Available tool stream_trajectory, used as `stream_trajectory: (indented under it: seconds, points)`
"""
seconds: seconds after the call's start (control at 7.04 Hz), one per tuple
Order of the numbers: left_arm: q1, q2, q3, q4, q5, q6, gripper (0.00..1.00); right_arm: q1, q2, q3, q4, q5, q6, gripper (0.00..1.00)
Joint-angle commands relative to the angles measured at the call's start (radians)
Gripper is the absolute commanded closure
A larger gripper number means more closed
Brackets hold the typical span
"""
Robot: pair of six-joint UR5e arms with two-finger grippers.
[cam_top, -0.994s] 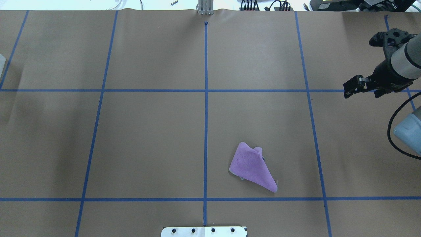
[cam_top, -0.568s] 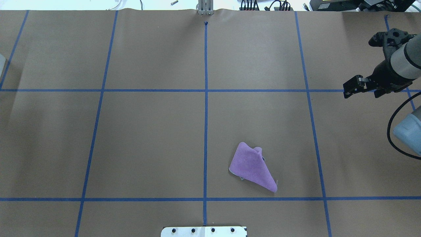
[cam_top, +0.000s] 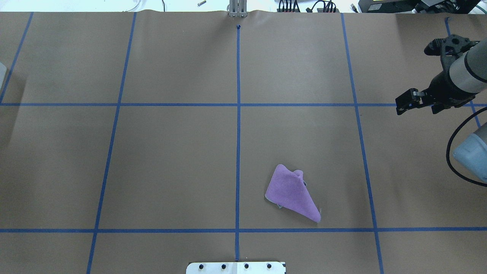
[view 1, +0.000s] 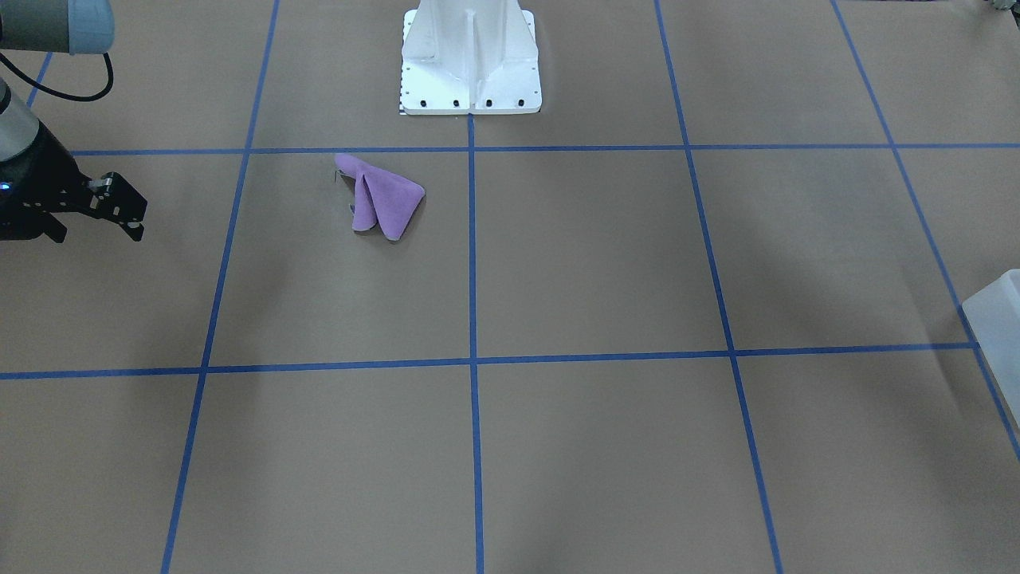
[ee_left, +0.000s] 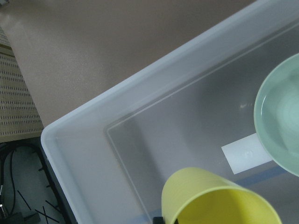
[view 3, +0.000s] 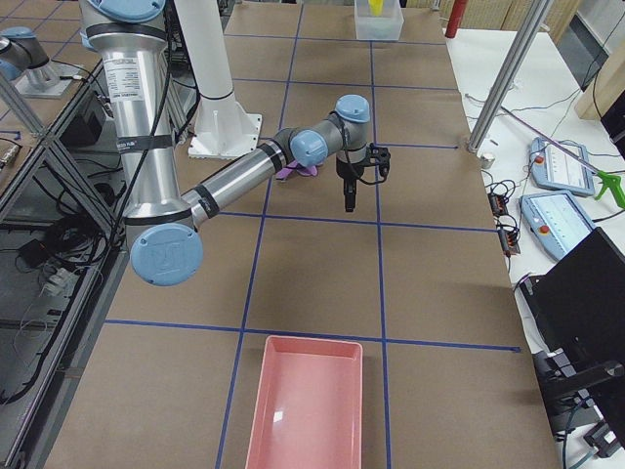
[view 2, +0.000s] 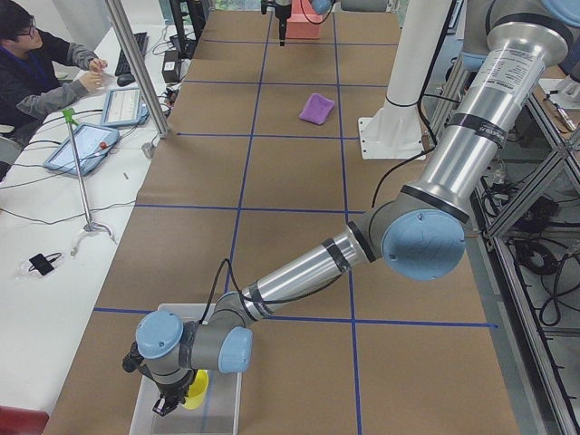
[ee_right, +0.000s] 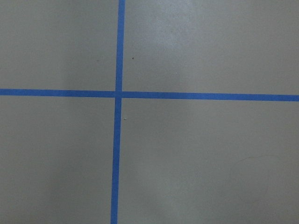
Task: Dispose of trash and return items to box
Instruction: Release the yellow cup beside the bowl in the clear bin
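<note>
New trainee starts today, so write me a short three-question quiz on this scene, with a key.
1. Multiple choice: by the robot's own sides, on which side of the centre tape line does the purple cloth lie? A) right B) left C) across the line
2. True or false: the right gripper touches the purple cloth.
3. Short answer: in the left wrist view, which two things show inside the clear box?
Key: 1) A. 2) False; it hangs well apart from the cloth. 3) A yellow cup and a pale green dish.
</note>
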Motion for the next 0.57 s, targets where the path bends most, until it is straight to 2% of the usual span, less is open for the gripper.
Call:
stream_trajectory:
  seconds: [0.0, 0.14, 0.28, 0.43]
  points:
    - [0.005, 0.001, 0.002, -0.001, -0.002, -0.008, 0.45, -0.002, 0.001, 0.003, 0.000, 0.000, 0.000, 0.00]
    - [0.005, 0.001, 0.001, -0.001, -0.004, -0.002, 0.19, -0.002, 0.001, 0.003, 0.000, 0.000, 0.000, 0.00]
    - [0.005, -0.004, -0.010, 0.001, -0.043, 0.003, 0.02, -0.002, 0.001, 0.010, 0.000, 0.000, 0.009, 0.00]
    - [-0.009, -0.022, -0.013, 0.010, -0.111, 0.001, 0.01, -0.013, 0.001, 0.026, 0.000, 0.000, 0.032, 0.00]
